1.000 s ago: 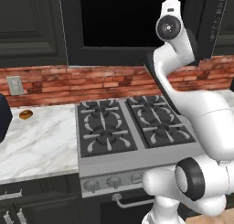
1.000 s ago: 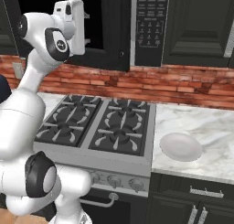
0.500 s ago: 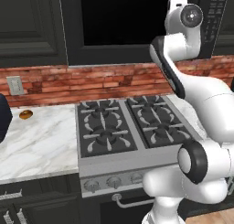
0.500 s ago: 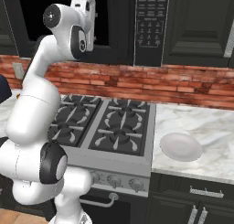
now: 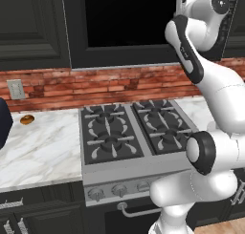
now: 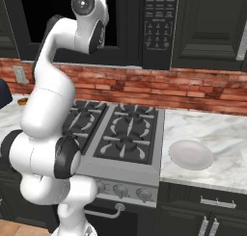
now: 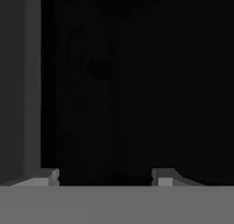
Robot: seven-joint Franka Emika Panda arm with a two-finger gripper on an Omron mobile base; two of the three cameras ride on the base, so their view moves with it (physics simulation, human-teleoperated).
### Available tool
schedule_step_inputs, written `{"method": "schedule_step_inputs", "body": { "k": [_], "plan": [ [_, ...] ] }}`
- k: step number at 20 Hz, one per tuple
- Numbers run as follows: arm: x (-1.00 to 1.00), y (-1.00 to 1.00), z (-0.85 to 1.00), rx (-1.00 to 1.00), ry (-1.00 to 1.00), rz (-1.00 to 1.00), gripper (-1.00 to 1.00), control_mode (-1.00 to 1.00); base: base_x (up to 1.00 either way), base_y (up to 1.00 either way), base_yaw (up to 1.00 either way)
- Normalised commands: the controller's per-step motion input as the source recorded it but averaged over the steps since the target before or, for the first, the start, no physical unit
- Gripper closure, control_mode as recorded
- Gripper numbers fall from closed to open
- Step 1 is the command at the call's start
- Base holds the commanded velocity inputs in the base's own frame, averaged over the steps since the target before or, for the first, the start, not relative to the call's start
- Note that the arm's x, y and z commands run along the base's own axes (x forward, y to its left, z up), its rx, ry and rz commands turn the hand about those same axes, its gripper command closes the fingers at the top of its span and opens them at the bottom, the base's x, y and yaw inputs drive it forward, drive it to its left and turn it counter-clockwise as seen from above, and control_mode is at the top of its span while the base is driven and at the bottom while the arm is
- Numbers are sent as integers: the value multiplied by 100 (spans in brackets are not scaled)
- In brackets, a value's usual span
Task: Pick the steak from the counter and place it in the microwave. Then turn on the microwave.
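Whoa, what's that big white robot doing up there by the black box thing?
The robot's white arm is reaching up to the black microwave above the stove. Its gripper points at the dark door glass, fingers apart, holding nothing. The door looks shut. Down on the counter sit a white plate and a small orange-brown thing, both untouched.

Microwave (image 6: 120, 23) door shut; stovetop (image 5: 134, 132) and counter (image 5: 43, 147) mostly open

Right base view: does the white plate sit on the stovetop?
No, the white plate rests on the marble counter beside the stovetop.
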Motion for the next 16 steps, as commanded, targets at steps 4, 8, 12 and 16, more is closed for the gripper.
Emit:
{"method": "schedule_step_inputs", "body": {
  "k": [4,8,12,16],
  "plan": [
    [41,-1,-7,4,10,21,-100,-100,0,0,0],
    [38,0,-14,1,4,19,-100,-100,0,0,0],
    [21,0,-19,0,0,17,-100,-100,0,0,0],
    [-2,-3,-16,0,-1,14,-100,-100,0,0,0]
  ]
}}
